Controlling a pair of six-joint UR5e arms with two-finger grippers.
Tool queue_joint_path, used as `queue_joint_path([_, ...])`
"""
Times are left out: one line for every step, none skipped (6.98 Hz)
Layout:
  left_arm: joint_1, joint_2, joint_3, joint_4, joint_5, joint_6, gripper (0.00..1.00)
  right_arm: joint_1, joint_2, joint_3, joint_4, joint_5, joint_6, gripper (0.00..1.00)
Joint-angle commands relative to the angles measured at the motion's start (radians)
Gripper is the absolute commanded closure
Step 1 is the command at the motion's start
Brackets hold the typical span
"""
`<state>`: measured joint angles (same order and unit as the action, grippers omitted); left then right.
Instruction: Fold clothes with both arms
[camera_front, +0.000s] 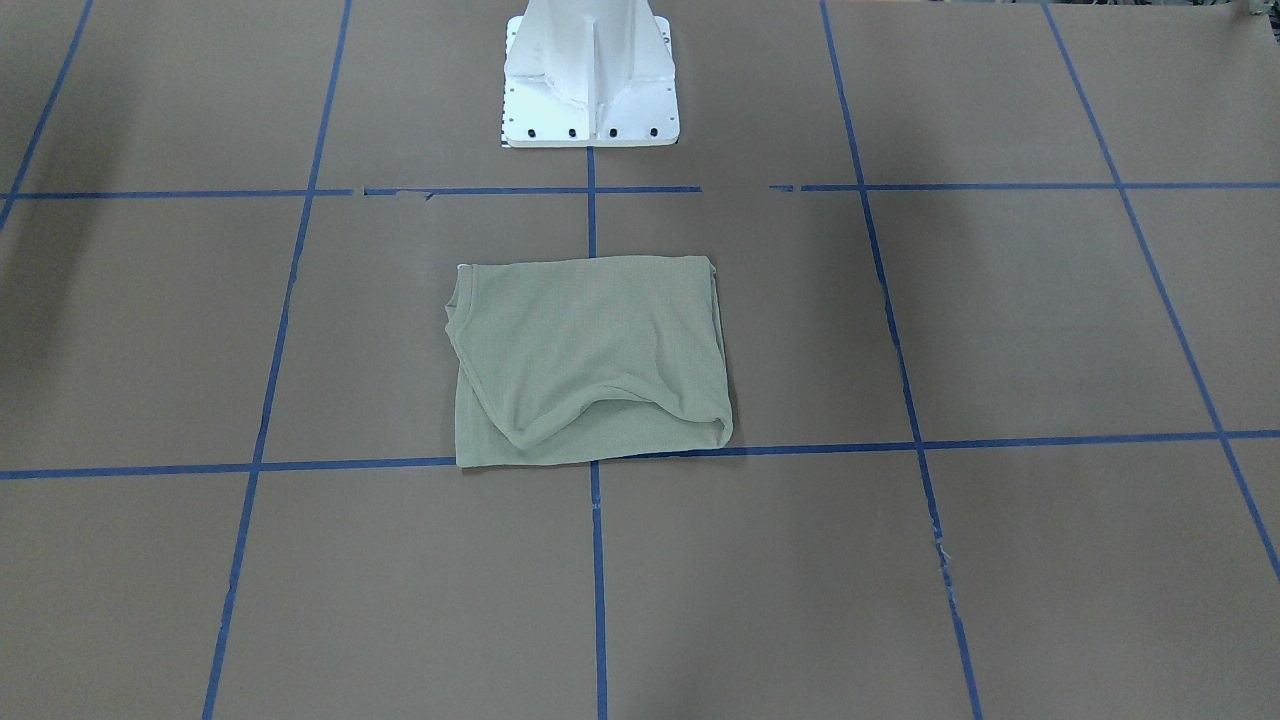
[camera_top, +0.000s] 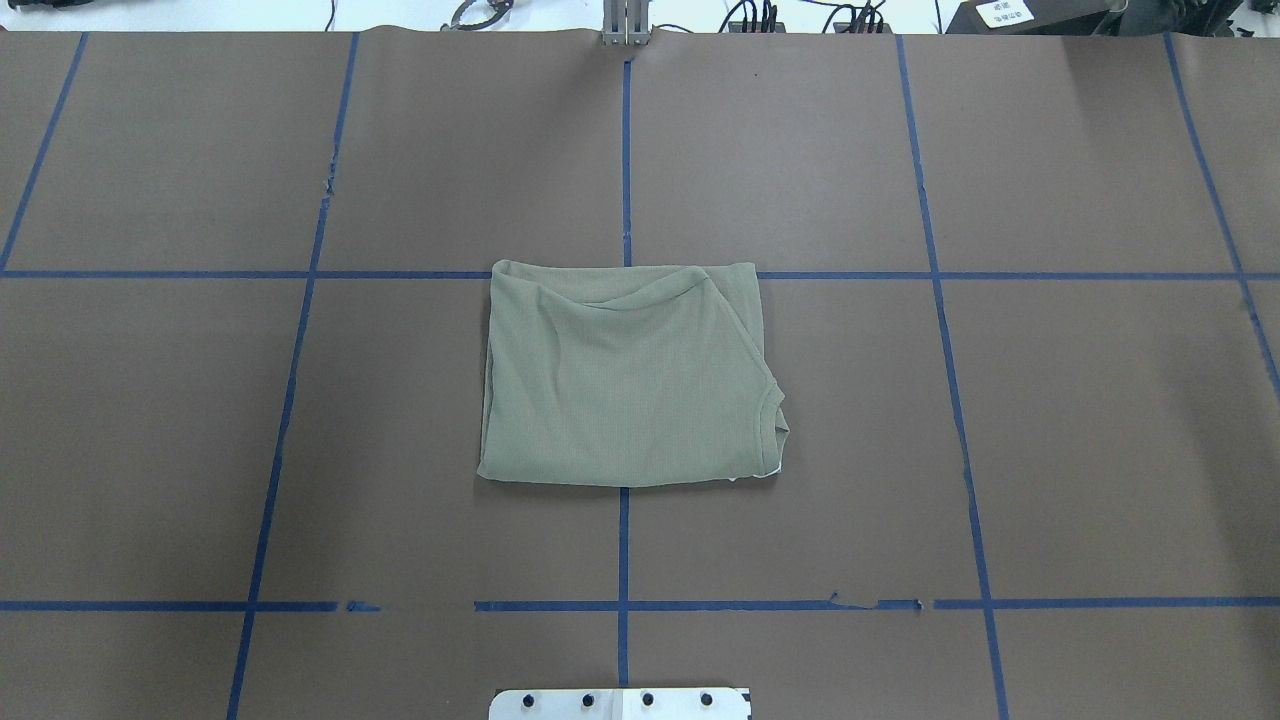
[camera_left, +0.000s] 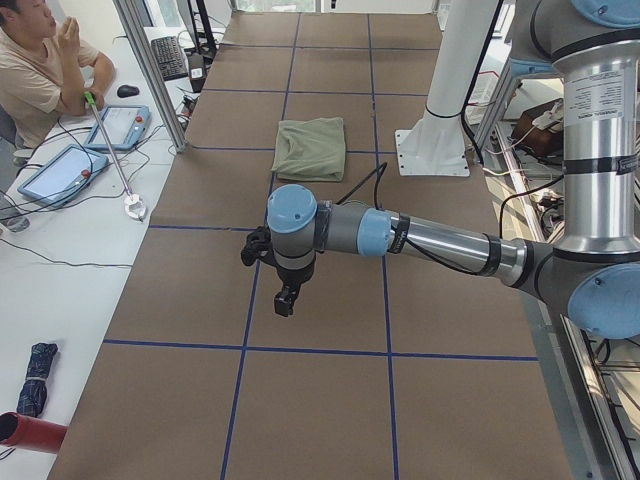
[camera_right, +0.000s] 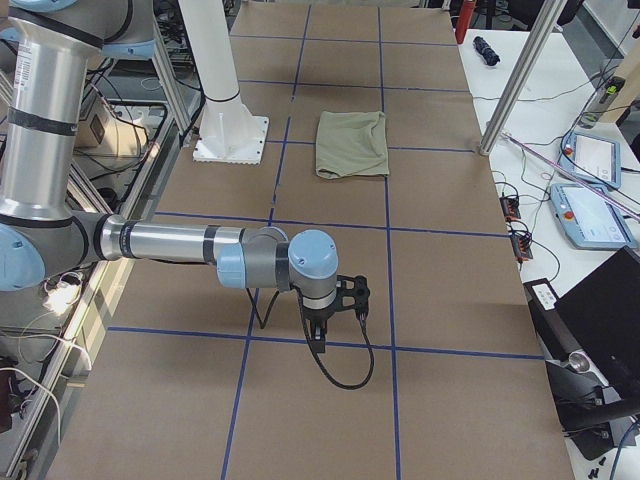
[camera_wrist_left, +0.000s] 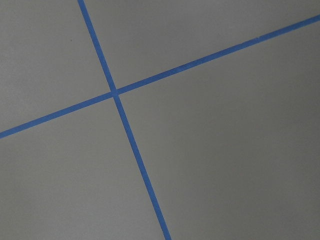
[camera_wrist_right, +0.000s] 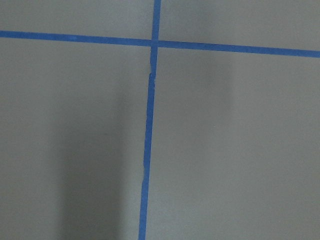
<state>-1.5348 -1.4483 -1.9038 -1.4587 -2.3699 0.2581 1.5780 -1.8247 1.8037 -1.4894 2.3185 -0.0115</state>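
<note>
Shirt (camera_top: 625, 380) well apart from left pincer (camera_left: 285, 303)

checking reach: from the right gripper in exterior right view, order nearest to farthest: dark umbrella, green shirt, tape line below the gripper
1. tape line, just below the right gripper
2. green shirt, mid-table
3. dark umbrella, far end, view's right

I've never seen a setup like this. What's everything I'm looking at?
table: one, brown, filling the scene.
tape lines: several, blue, gridding the table.
pedestal: one, white, table's robot side.
shirt: one, sage green, folded, mid-table before the pedestal.
person: one, beige top, seated at the side desk.
tablets: two, grey-blue, on that desk.
left arm: one, grey with light-blue caps, over bare table; left end effector black, open or shut unclear.
right arm: one, same colours, opposite end; right end effector black, likewise unclear.
</note>
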Motion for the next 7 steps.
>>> queue_joint_path([0.001, 0.044, 0.003, -0.009, 0.0, 0.0, 0.0, -0.001, -0.002, -0.001, 0.003, 0.004, -0.001, 0.0])
queue_joint_path([-0.001, 0.096, 0.008, -0.04, 0.001, 0.003, 0.0, -0.001, -0.002, -0.001, 0.003, 0.007, -0.001, 0.0])
queue_joint_path([-0.019, 0.141, 0.006, -0.063, 0.003, -0.002, 0.0, -0.001, -0.002, -0.004, 0.003, 0.007, -0.001, 0.0])
queue_joint_path([-0.063, 0.137, 0.006, -0.057, 0.014, -0.008, 0.0, -0.001, -0.002, -0.004, 0.003, 0.007, -0.001, 0.0])
queue_joint_path([-0.067, 0.141, 0.009, -0.052, 0.014, -0.007, 0.0, -0.001, -0.002, -0.006, 0.003, 0.007, -0.001, 0.0])
queue_joint_path([-0.067, 0.14, 0.011, -0.057, 0.014, -0.005, 0.0, -0.001, -0.002, -0.006, 0.003, 0.007, -0.001, 0.0])
queue_joint_path([-0.067, 0.134, 0.011, -0.058, 0.014, -0.005, 0.0, -0.001, -0.002, -0.004, 0.003, 0.009, -0.001, 0.0])
